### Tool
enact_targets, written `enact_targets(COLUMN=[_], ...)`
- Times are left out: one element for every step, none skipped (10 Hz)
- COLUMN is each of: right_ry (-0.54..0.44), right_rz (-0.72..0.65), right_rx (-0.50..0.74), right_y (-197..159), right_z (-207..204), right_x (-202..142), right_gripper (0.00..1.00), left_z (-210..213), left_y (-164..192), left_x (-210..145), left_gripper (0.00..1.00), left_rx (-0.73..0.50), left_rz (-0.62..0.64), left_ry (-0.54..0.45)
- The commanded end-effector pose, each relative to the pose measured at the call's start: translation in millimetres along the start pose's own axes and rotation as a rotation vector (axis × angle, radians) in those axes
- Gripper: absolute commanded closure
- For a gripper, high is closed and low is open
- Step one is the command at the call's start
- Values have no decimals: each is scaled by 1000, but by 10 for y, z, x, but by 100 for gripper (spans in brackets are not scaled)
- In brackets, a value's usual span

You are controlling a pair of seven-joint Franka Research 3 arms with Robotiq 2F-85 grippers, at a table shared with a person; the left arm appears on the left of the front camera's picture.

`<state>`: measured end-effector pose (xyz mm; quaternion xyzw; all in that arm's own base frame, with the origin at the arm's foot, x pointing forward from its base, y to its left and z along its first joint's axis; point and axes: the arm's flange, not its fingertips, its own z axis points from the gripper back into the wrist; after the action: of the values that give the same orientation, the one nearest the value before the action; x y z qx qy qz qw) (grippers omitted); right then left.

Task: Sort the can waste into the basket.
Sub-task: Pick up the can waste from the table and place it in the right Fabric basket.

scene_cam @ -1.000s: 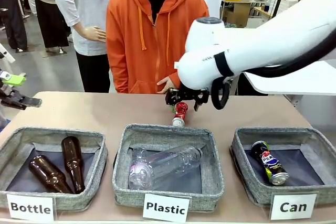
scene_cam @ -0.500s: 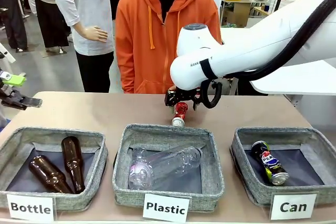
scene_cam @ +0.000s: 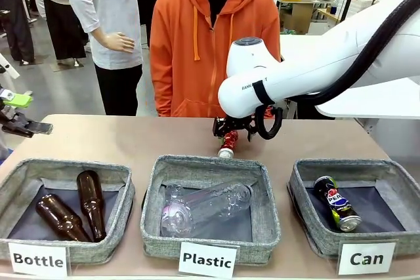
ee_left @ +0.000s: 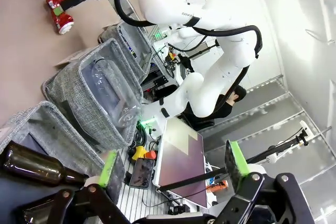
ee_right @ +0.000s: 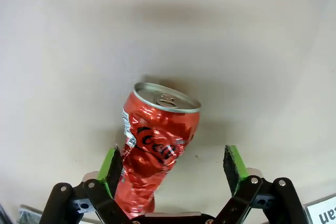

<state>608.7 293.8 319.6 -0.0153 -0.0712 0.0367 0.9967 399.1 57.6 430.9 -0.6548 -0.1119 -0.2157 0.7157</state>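
Red and crushed, one can (ee_right: 157, 145) lies on the brown table (scene_cam: 118, 139), just behind the middle basket marked "Plastic" (scene_cam: 209, 209). I see my right gripper (ee_right: 170, 170) down over it with its fingers spread wide — the can sits between them, close by one green pad (ee_right: 111, 165), but nothing pinches it. My other can, the black one (scene_cam: 336, 202), lies inside the grey "Can" basket (scene_cam: 308, 224). My left gripper (ee_left: 170, 163) is spread wide too, off at the table's left end, holding nothing. Two brown bottles (scene_cam: 75, 208) lie in the "Bottle" basket (scene_cam: 20, 181).
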Motion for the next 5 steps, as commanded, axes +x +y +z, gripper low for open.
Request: enact_targets(right_ry=[-31, -18, 7, 18, 27], right_rz=[-24, -25, -17, -21, -25], right_rx=[-15, -11, -14, -9, -1], right_y=[-34, -46, -38, -38, -39], right_z=[1, 9, 13, -27, -36], right_x=[-79, -87, -78, -67, -67], right_gripper=[0, 0, 43, 60, 100], left_z=[-26, -26, -26, -26, -26], left_y=[-29, -29, -29, -29, -29], left_x=[11, 11, 11, 11, 11], left_gripper=[0, 0, 0, 0, 0], left_rx=[-15, -15, -15, -15, -15], left_rz=[-11, -11, -11, -11, -11], left_ry=[-17, -17, -17, -17, -17])
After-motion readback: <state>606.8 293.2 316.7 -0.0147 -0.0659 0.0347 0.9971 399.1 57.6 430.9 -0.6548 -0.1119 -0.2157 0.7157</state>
